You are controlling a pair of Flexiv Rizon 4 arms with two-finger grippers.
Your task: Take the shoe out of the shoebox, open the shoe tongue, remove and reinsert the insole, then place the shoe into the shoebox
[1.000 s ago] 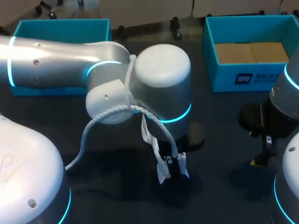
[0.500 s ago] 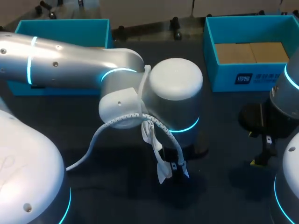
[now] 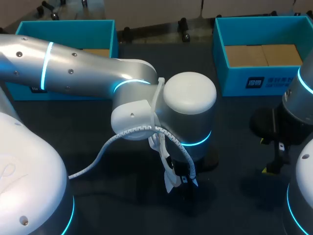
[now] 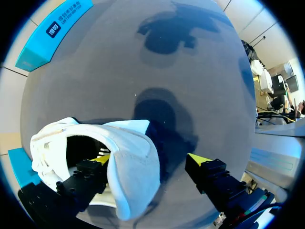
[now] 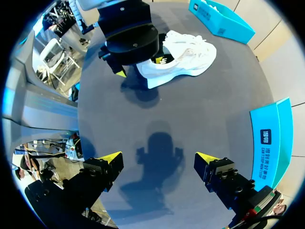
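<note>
You are looking at the white shoe (image 4: 133, 174) resting on the dark worktop (image 4: 157, 62). The left end effector (image 4: 150, 160) is standing open over it, one finger (image 4: 101, 159) sitting inside the shoe mouth, the other outside. The right end effector (image 5: 158, 160) is hovering open, well apart from the shoe
</note>
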